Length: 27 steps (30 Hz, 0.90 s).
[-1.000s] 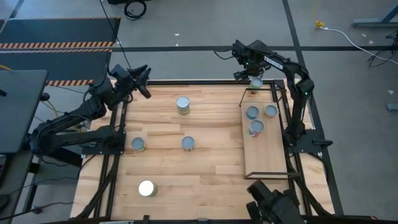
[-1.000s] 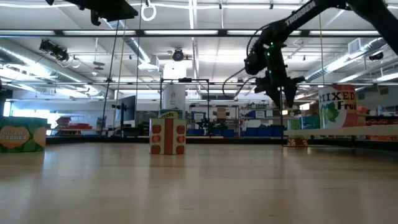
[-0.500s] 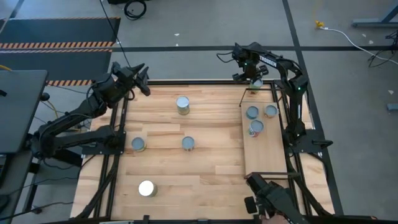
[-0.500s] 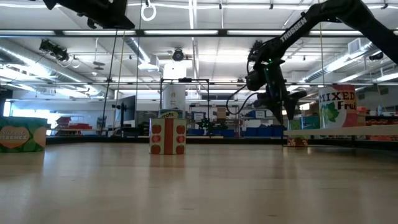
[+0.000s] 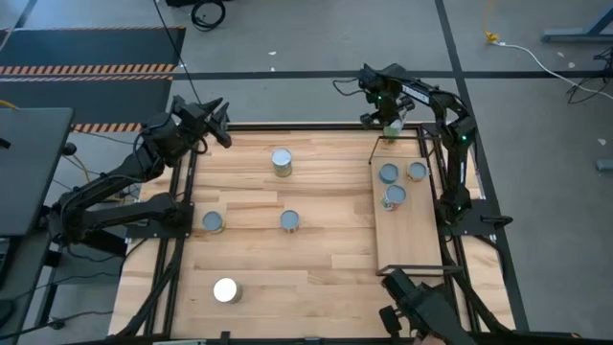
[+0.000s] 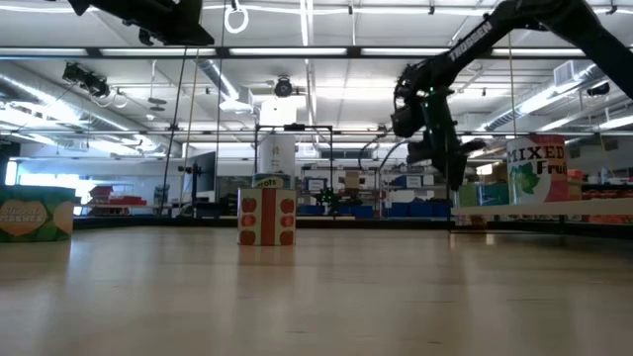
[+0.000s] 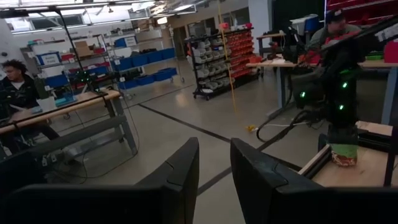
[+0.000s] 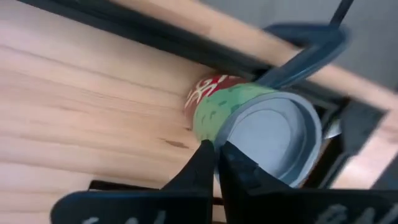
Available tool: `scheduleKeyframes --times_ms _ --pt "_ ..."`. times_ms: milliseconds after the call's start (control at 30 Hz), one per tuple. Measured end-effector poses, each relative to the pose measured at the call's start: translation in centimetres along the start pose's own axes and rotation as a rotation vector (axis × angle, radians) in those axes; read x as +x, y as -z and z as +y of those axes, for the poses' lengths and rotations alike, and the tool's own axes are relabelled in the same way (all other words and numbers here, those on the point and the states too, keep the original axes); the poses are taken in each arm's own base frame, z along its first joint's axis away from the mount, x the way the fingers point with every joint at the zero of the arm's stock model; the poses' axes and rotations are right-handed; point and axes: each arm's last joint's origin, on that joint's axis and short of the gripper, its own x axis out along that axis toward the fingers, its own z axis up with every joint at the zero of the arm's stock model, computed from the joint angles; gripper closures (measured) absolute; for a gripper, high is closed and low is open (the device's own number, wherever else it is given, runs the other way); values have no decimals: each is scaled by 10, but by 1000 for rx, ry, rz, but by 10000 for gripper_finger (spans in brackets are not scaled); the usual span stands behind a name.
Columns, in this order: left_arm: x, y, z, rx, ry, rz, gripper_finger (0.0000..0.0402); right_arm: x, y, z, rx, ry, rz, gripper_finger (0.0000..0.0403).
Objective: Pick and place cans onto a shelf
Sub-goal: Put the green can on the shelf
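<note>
Your right gripper [image 5: 391, 113] sits just past the far end of the shelf [image 5: 414, 230], right above the green-labelled can [image 8: 249, 115] standing on the desk there; in the right wrist view its fingers [image 8: 202, 163] are closed on the can's rim. The shelf lies along the right edge of the desk [image 5: 249, 264], and three more cans stand on its far half: one [image 5: 388, 173] toward the shelf's left edge, one [image 5: 417, 171] toward its right edge, and one with a red label [image 5: 394, 196] just nearer than those two. Four more cans are off the shelf on the desk: one [image 5: 282, 161] near the far edge, one [image 5: 212, 222] by the left edge, one [image 5: 289, 221] around the middle, and a white-topped one [image 5: 226, 290] toward the near left corner. Your left gripper [image 5: 216, 119] waits raised over the far left corner of the desk, its fingers [image 7: 180, 171] slightly apart and holding nothing.
</note>
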Motion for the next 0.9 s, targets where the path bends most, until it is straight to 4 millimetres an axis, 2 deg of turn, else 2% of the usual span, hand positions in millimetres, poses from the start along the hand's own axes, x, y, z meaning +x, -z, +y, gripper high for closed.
scheduleKeyframes --times_ms 133,233,400,533,700,767,900 --pt "0 0 0 -65 2 -2 303 -41 14 4 -94 6 -181 395" --pt "0 -1 -1 -214 9 -3 303 -80 37 11 -154 -32 -317 396" --pt "-1 -2 -4 -527 51 -5 303 -142 98 22 -246 -137 -504 396" --pt "-1 -3 -4 -629 58 -18 303 -178 156 26 -339 -285 -564 396" --pt "-5 -7 -5 -631 180 -33 303 -198 224 13 -425 -386 -514 396" --pt "-8 -10 -6 -614 253 -45 303 -200 249 1 -382 -395 -451 396" --pt "-13 -16 -6 -676 368 -74 303 -199 280 -12 -190 -519 -442 396"
